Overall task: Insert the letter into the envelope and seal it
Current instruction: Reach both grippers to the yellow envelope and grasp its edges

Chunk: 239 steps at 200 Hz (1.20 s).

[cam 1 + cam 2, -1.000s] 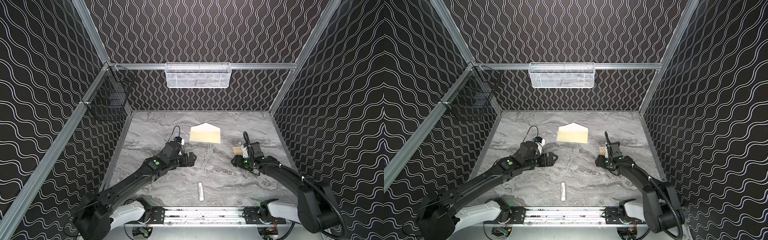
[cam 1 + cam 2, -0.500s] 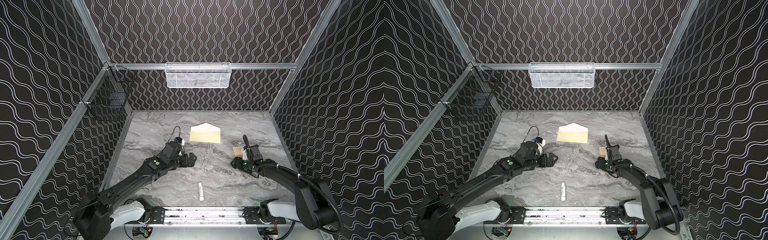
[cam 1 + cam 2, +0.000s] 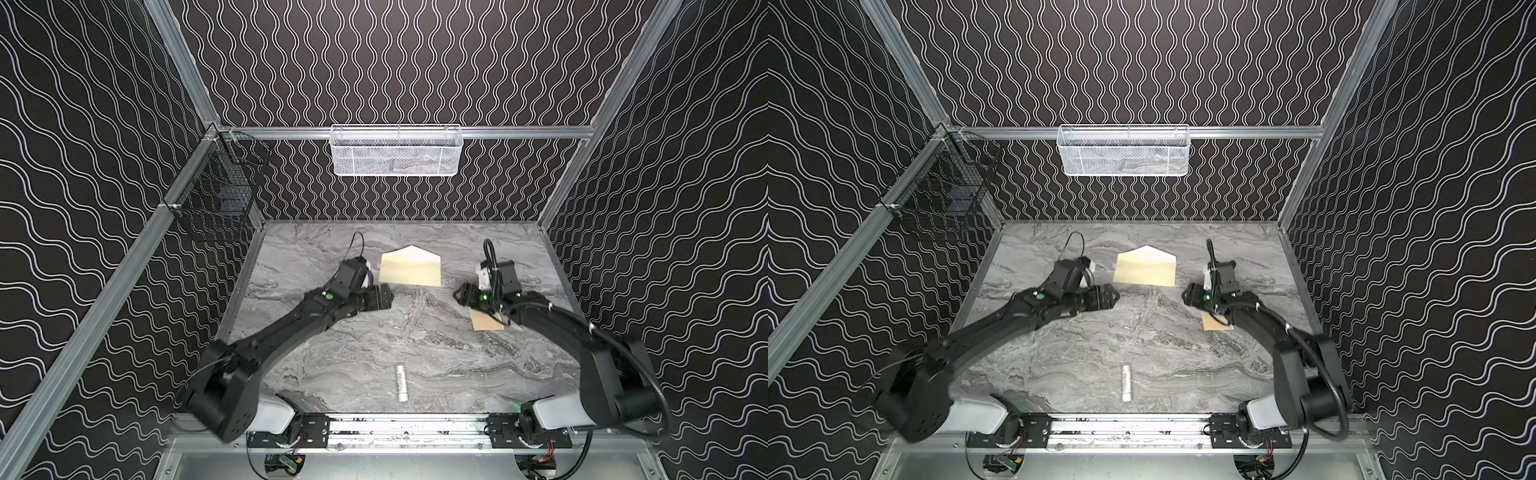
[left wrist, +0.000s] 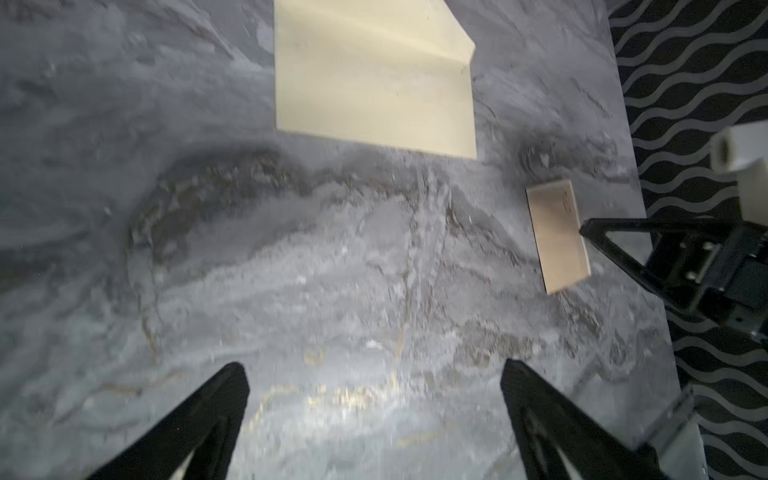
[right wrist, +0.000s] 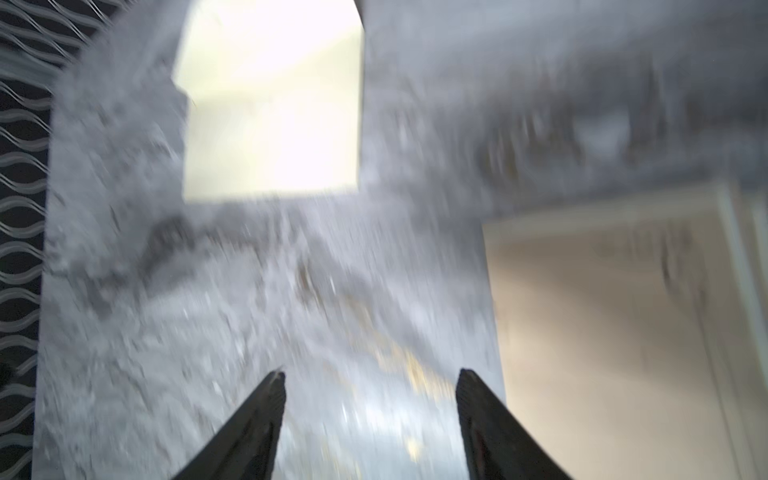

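Empty, apart: left claw (image 4: 374, 370), right claw (image 5: 370, 374). Tan bordered paper letter (image 3: 485, 322) lies flat, right of pale cream pointed-flap envelope (image 3: 410, 270); pinch may skid, crumple sheet.

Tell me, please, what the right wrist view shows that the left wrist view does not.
Only the right wrist view: the right claw from behind, open, nothing between its fingers. Only the left wrist view: the left claw, open over bare table, and the right claw from the side, next to the letter. Both: the envelope, the letter, the table and the patterned wall.
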Motion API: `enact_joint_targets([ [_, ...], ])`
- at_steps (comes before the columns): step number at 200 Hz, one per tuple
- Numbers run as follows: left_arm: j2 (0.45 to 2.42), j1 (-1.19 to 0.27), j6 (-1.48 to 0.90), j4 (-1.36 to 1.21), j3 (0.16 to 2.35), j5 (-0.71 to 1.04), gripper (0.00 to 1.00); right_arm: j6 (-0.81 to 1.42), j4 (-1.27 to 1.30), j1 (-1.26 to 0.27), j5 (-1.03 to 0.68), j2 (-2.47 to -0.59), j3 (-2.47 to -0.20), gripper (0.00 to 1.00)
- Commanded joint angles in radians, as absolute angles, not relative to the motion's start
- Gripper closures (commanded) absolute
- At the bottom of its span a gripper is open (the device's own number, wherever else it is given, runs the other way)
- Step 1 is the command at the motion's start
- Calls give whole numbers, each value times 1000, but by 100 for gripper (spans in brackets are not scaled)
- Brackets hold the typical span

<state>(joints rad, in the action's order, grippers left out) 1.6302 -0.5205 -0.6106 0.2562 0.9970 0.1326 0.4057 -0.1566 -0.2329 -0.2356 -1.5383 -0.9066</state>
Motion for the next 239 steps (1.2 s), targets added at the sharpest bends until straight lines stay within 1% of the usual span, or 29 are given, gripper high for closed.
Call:
enact_joint_targets([
  [1, 1758, -473, -553, 224, 1119, 210, 5, 363, -117, -218, -266, -1689, -1102, 33],
  [22, 1896, -457, -542, 241, 1259, 241, 7, 338, -110, -200, -255, -1848, -1284, 33],
  [38, 1996, -458, -547, 253, 1358, 270, 9, 330, -115, -177, -282, -1968, -1412, 33],
  [53, 2079, -458, -559, 249, 1430, 293, 12, 324, -111, -164, -308, -2051, -1510, 32],
  [96, 2258, -458, -576, 273, 1596, 334, 13, 332, -133, -143, -384, -2246, -1733, 32],
  [160, 2366, -456, -594, 246, 1670, 364, 13, 371, -86, -143, -500, -2391, -1826, 31],
  [189, 2372, -457, -601, 236, 1645, 373, 13, 378, -96, -144, -551, -2415, -1828, 32],
  [239, 2310, -444, -597, 213, 1535, 361, 13, 380, -78, -167, -608, -2406, -1758, 33],
])
